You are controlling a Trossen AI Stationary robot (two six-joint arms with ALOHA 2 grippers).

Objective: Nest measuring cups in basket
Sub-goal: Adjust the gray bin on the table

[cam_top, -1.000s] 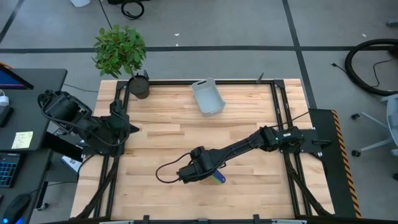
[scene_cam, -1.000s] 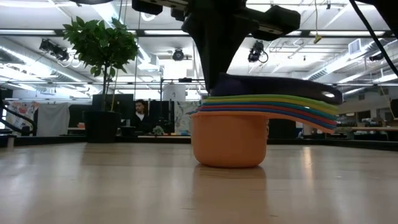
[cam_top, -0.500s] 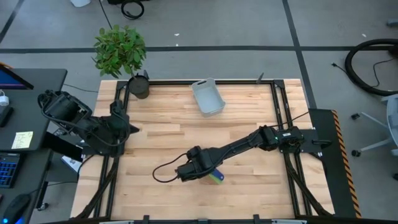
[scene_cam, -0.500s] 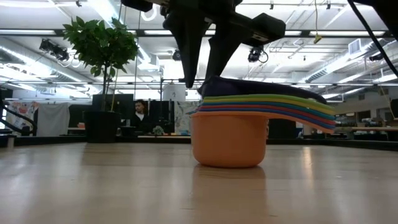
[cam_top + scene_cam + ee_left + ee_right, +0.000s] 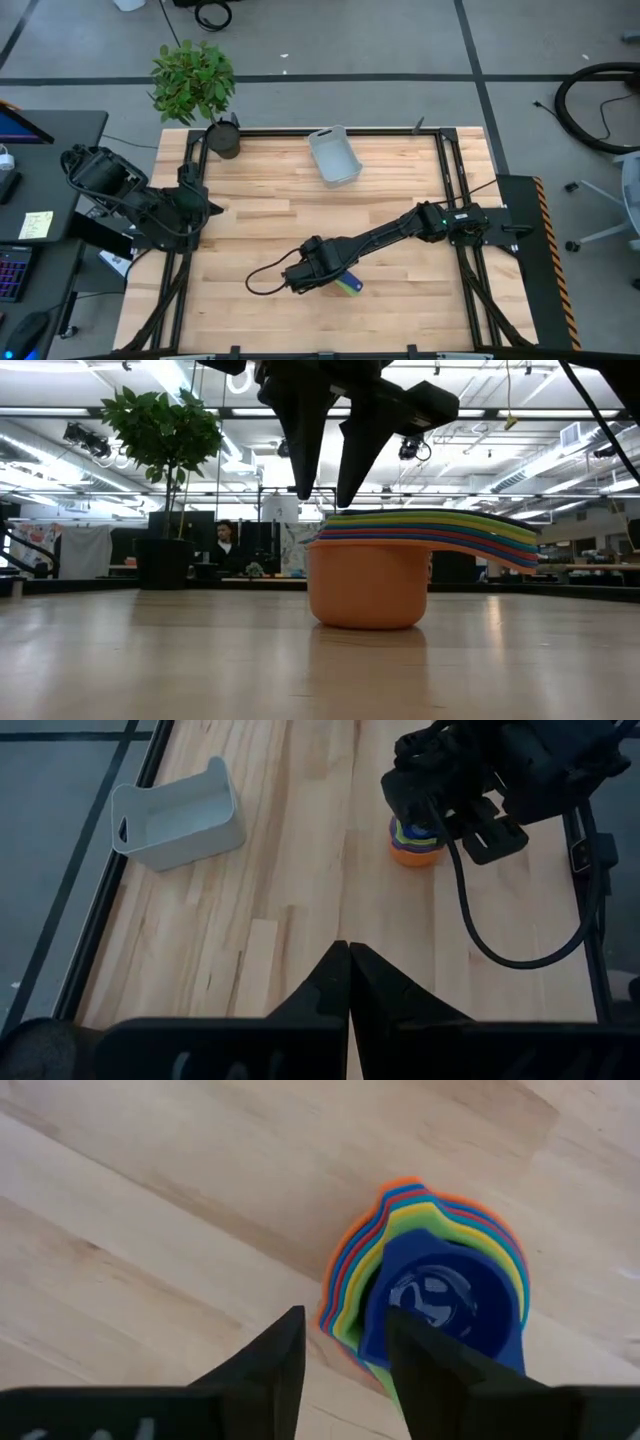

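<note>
The measuring cups [image 5: 400, 575] stand nested in one stack on the table's near middle, base down. The orange cup is outermost and a dark blue one [image 5: 445, 1300] innermost, and their handles fan toward the right in the low view. My right gripper [image 5: 325, 500] points down, open, just over the stack's rim on the side away from the handles. The basket [image 5: 334, 156] rests on its base at the table's far edge, with nothing in it. My left gripper [image 5: 348, 955] is shut and holds nothing, raised over the table's left edge. My right gripper has one fingertip [image 5: 346, 503] right at the top rim of the nested cups [image 5: 352, 513], coming from above. The other fingertip hangs beside the stack. I cannot tell whether the fingertip touches the rim.
A dark round pot [image 5: 224, 138] with a green plant stands at the far left corner. A black cable [image 5: 262, 281] loops from my right wrist over the wood left of the stack. Bare wood lies between the stack and the basket.
My right gripper has opened and let go of the dark blue cup. That cup lay tipped on top of the stack and has now sunk level into it. The gripper has stayed over the stack.
</note>
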